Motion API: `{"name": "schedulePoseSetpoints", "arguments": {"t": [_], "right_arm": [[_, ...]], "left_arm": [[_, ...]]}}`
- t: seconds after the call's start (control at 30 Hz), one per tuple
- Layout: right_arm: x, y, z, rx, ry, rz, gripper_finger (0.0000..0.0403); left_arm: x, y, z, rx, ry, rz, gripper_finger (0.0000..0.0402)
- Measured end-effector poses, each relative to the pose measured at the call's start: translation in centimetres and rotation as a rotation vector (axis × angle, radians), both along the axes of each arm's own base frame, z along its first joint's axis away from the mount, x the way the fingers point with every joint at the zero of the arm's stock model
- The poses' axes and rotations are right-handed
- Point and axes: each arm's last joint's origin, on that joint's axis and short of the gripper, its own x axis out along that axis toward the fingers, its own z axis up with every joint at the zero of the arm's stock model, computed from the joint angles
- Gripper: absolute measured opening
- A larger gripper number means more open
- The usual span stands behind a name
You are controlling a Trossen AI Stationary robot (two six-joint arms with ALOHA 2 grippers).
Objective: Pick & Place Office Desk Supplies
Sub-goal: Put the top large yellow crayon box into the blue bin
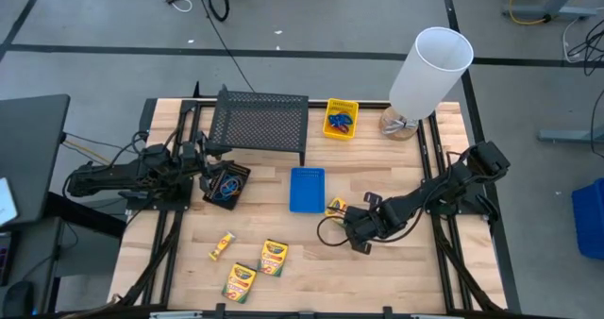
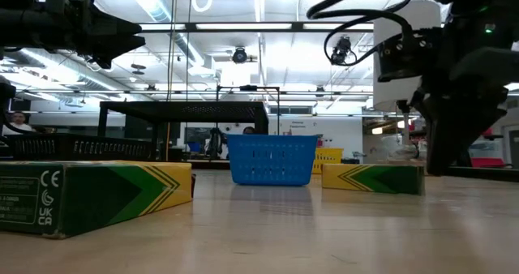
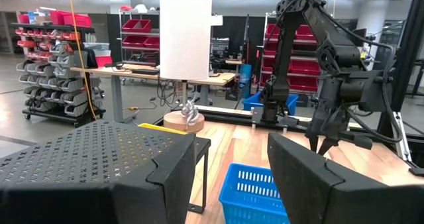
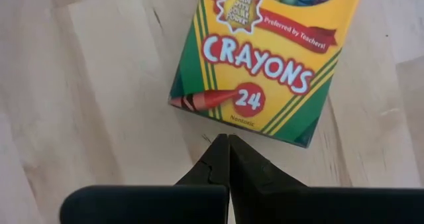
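A yellow-and-green crayon box [image 4: 265,58] lies flat on the wooden table, right of the blue bin [image 1: 307,189]. My right gripper [image 4: 227,139] points steeply down with its fingers shut. Its tips stand just off the box's bottom edge, a sliver of wood showing between. In the high view this gripper [image 1: 347,218] is beside that box [image 1: 336,207]. My left gripper [image 3: 232,184] waits open and level at the table's left, near a black bin [image 1: 226,185] holding coloured loops. Two more crayon boxes [image 1: 274,258] [image 1: 240,281] [image 1: 222,246] and a small yellow item lie toward the near edge.
A black wire-mesh rack [image 1: 260,121] stands at the far left-centre. A yellow bin [image 1: 341,118] with loops sits beside it. A tall white cylinder [image 1: 429,69] stands on a round base at the far right. Bare wood lies between the blue bin and the near edge.
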Motion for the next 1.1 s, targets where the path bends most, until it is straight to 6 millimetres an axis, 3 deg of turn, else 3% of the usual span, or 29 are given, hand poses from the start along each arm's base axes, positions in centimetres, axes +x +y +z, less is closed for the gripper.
{"name": "schedulePoseSetpoints", "arguments": {"t": [0.8,1.1], "right_arm": [[0.5,-0.1,0.9,-0.066,-0.010,0.036,0.0000],[0.0,-0.4,-0.4,-0.013,-0.027,0.018,0.0000]], "left_arm": [[0.0,0.0,0.0,0.000,0.000,0.000,0.0193],[0.0,0.0,0.0,0.000,0.000,0.000,0.0193]]}}
